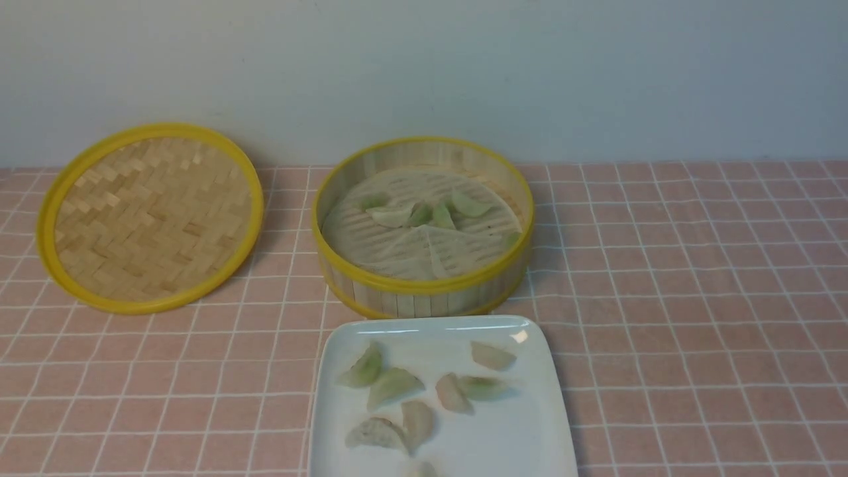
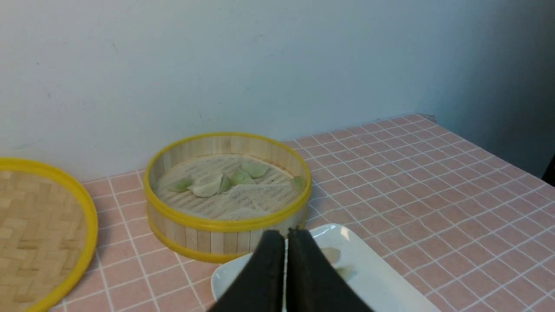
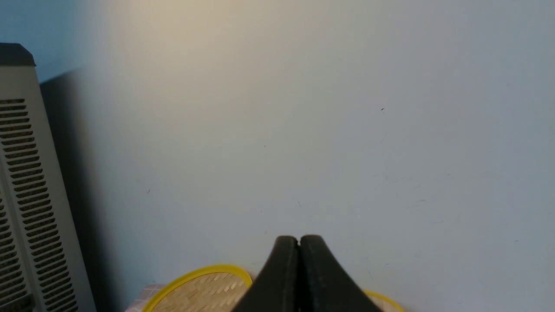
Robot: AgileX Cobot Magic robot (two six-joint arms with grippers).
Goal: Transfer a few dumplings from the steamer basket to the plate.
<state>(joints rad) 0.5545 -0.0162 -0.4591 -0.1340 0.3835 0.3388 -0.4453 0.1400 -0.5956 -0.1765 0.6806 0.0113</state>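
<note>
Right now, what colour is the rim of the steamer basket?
Yellow, around pale bamboo slats. The basket rim shows best in the front view.

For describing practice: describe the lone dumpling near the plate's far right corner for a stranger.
Find the white square plate in front of the bamboo steamer basket. Near its far right corner lies one whitish-beige dumpling. It lies alone; the plate's other dumplings cluster nearer the camera.

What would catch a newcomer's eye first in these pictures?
The yellow-rimmed bamboo steamer basket stands open in the middle of the pink checked table, with a few green dumplings on its paper liner. Its woven lid is off, to its left. Just in front sits a white square plate already holding several more dumplings.
</note>
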